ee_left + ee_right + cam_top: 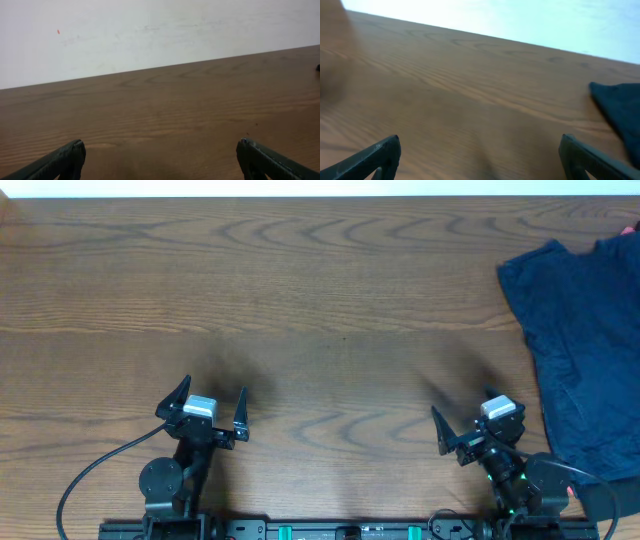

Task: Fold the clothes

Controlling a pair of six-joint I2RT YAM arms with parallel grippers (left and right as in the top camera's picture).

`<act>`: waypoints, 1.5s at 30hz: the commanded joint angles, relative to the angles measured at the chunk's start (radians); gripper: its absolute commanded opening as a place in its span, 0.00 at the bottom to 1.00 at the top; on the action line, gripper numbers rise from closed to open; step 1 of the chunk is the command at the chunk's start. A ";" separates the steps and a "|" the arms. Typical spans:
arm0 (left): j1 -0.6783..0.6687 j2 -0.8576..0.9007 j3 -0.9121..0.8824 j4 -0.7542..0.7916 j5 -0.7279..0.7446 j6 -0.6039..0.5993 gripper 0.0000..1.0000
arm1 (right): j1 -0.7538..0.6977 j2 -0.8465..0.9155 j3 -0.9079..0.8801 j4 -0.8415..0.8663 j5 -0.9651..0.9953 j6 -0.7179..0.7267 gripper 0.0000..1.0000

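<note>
Clothes (585, 340) at the right edge, both grippers empty.

Nearest me, the left gripper (214, 386) and right gripper (460, 402) hover well above bare table (330, 300), fingers spread wide, holding nothing. The dark navy pile lies just right of the right gripper and ahead of it, its long axis running away from me, from beside that arm's base toward the far edge. I judge the right arm must make the first reach, since the left is well apart from it. The fabric looks soft and wrinkled, with a pointed corner jutting left at the far end, and part of it runs out of overhead view.
</note>
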 commanded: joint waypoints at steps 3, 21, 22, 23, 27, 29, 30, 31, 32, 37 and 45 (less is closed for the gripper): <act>-0.005 0.002 -0.014 -0.041 -0.002 -0.004 0.98 | 0.008 0.003 -0.001 -0.005 0.047 -0.060 0.99; -0.005 0.002 -0.001 -0.054 -0.002 -0.195 0.98 | 0.008 0.011 0.006 0.066 0.094 0.112 0.99; -0.005 0.004 0.009 -0.067 -0.002 -0.208 0.98 | 0.008 0.021 0.011 0.066 0.111 0.124 0.99; -0.005 0.010 0.022 -0.079 -0.001 -0.219 0.98 | 0.008 0.037 0.021 0.064 0.130 0.140 0.99; -0.005 0.079 0.103 -0.144 -0.001 -0.242 0.98 | 0.008 0.134 0.082 0.061 0.167 0.148 0.99; -0.005 0.150 0.166 -0.190 -0.002 -0.241 0.98 | 0.008 0.218 0.134 0.051 0.179 0.147 0.99; -0.005 0.184 0.194 -0.207 -0.002 -0.241 0.98 | 0.008 0.264 0.164 0.043 0.183 0.147 0.99; -0.005 0.225 0.227 -0.226 -0.002 -0.241 0.98 | 0.008 0.308 0.191 0.039 0.183 0.147 0.99; -0.005 0.275 0.266 -0.246 -0.002 -0.241 0.98 | 0.008 0.360 0.224 0.031 0.183 0.147 0.99; -0.005 0.515 0.465 -0.360 -0.001 -0.241 0.98 | 0.007 0.622 0.410 -0.059 0.195 0.139 0.99; -0.005 0.788 0.725 -0.626 -0.001 -0.241 0.98 | 0.007 0.998 0.695 -0.192 0.082 0.102 0.99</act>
